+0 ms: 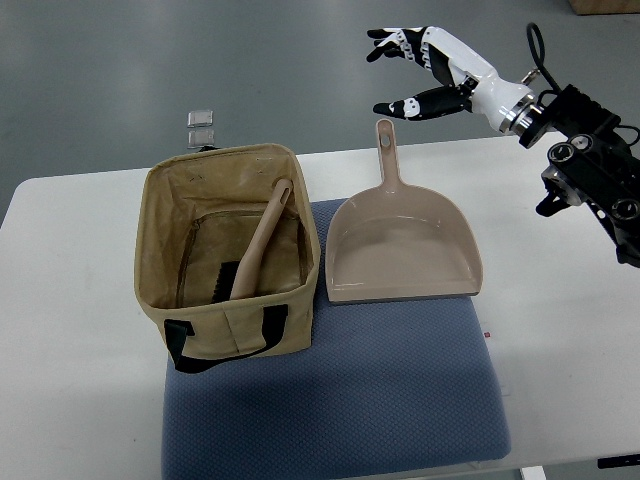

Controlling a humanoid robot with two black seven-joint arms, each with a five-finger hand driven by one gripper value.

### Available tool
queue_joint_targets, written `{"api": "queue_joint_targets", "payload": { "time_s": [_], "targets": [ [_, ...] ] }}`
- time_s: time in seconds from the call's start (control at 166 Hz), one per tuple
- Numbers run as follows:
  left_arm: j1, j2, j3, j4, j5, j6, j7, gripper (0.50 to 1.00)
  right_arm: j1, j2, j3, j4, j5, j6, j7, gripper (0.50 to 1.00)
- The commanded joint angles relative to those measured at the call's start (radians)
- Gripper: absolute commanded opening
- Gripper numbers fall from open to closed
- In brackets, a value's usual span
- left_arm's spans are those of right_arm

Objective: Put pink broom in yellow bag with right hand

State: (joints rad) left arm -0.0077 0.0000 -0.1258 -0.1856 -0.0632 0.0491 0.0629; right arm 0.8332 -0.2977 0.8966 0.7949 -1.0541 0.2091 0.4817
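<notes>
right hand [420, 72] up at top right, above the far edge of the tabletop [80, 280]; arm comes in from the right edge; fingers [395, 42] spread wide & relaxed, thumb below, holding nothing; well clear of the bag. pink broom [258, 248] already inside the yellow bag [225, 325]; it leans tilted, handle tip resting on the bag's far rim toward the right corner, dark bristle end down on the bag floor. bag stands upright & open at centre-left, black strap on the near side; its right part sits on a blue mat [340, 400], left part on the bare tabletop. pink dustpan [400, 245] lies flat just beside the bag on the right, on the mat's far end, handle pointing away toward the hand; not touching the hand. two small grey squares [200, 127] on the floor beyond the tabletop, behind the bag.
</notes>
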Motion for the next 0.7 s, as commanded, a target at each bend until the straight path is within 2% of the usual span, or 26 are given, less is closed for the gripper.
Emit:
{"api": "queue_joint_targets", "payload": {
  "time_s": [0.0, 0.193, 0.447, 0.561, 0.694],
  "targets": [
    [0.0, 0.0, 0.0, 0.0, 0.0, 0.0, 0.0, 1.0, -0.028, 0.0, 0.005, -0.066, 0.164, -0.04, 0.002, 0.907],
    [0.0, 0.0, 0.0, 0.0, 0.0, 0.0, 0.0, 1.0, -0.037, 0.014, -0.001, -0.204, 0.434, -0.043, -0.005, 0.913],
    [0.0, 0.0, 0.0, 0.0, 0.0, 0.0, 0.0, 1.0, -0.051, 0.02, -0.002, -0.217, 0.7, -0.036, -0.12, 0.913],
    [0.0, 0.0, 0.0, 0.0, 0.0, 0.0, 0.0, 1.0, -0.062, 0.023, -0.002, -0.217, 0.813, -0.034, -0.127, 0.913],
    [0.0, 0.0, 0.0, 0.0, 0.0, 0.0, 0.0, 1.0, -0.069, 0.078, -0.004, -0.218, 0.842, -0.045, -0.115, 0.93]
  ]
}}
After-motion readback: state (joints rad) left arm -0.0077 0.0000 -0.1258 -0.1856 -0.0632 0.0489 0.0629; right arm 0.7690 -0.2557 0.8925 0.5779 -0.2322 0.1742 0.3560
